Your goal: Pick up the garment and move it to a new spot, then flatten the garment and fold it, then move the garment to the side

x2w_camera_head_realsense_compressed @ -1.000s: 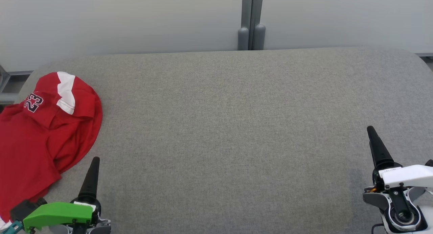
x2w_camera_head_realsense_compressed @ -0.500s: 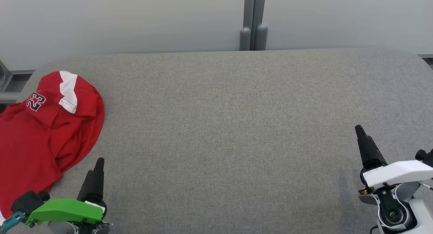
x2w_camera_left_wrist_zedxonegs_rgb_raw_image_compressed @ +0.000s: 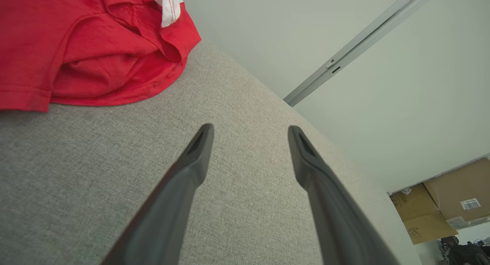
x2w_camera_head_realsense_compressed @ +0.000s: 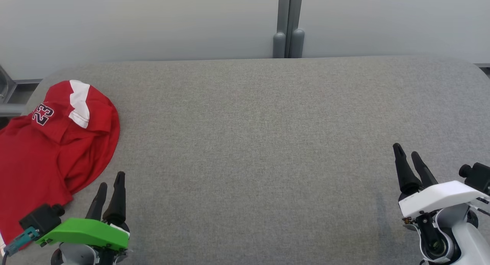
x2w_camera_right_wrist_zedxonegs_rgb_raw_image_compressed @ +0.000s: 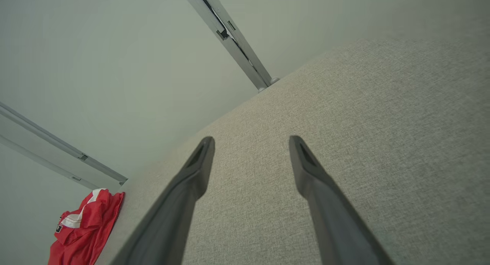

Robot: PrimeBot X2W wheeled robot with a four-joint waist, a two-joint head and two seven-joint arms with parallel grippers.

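The garment [x2w_camera_head_realsense_compressed: 49, 150] is a red shirt with a white stripe and the number 23, lying crumpled at the far left of the grey table [x2w_camera_head_realsense_compressed: 260, 142]. It also fills the upper left of the left wrist view as the garment [x2w_camera_left_wrist_zedxonegs_rgb_raw_image_compressed: 88, 46], and is small at the lower left of the right wrist view as the garment [x2w_camera_right_wrist_zedxonegs_rgb_raw_image_compressed: 84, 230]. My left gripper [x2w_camera_head_realsense_compressed: 111, 180] hovers open just right of the shirt's near edge, holding nothing. Over at the table's right side, my right gripper [x2w_camera_head_realsense_compressed: 405, 151] stands open and empty too.
A pale wall with a grey vertical post [x2w_camera_head_realsense_compressed: 289, 23] runs behind the table. Cardboard boxes [x2w_camera_left_wrist_zedxonegs_rgb_raw_image_compressed: 448, 200] stand beyond the table's far end in the left wrist view. The table's left edge lies under the shirt.
Both wrists have rolled, so each gripper now shows two fingers instead of one. The right gripper has shifted left. The camera has drifted slightly, shifting the picture to the right.
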